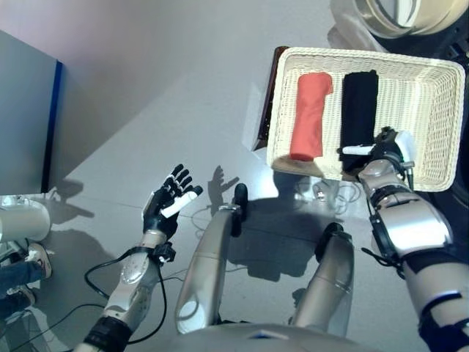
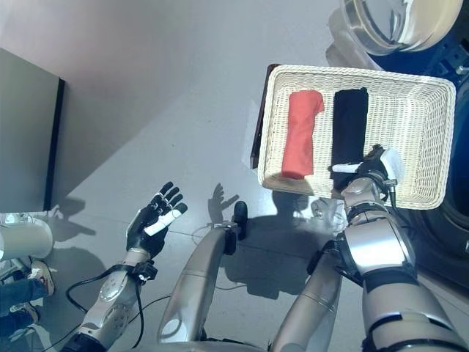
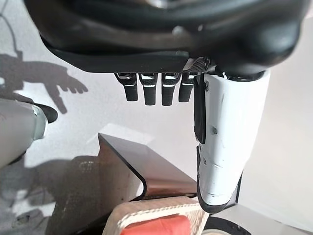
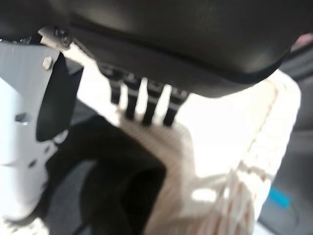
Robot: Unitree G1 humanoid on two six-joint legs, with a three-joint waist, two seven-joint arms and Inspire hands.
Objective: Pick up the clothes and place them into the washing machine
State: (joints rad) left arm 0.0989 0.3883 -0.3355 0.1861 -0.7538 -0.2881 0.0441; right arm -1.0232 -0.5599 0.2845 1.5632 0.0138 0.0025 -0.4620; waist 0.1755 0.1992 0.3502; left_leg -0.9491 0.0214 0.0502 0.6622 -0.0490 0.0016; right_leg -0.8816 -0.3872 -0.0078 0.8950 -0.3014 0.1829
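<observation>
Clothes lie in a white wicker basket raised above the floor: a red roll and a black roll, side by side and nearly parallel, their long axes running from the basket's far rim toward its near rim. The red one sits on the side away from the washing machine door, which shows only partly at the basket's far edge, cut off by the frame. The right hand hangs over the near end of the black roll; its white-covered thumb sticks out sideways, and its fingers look fairly straight over the bare wicker beside the dark cloth, though blur hides whether they touch it. The left hand floats well away from the basket over bare floor, fingers spread and holding nothing. A dark stand shows under the basket's corner.
</observation>
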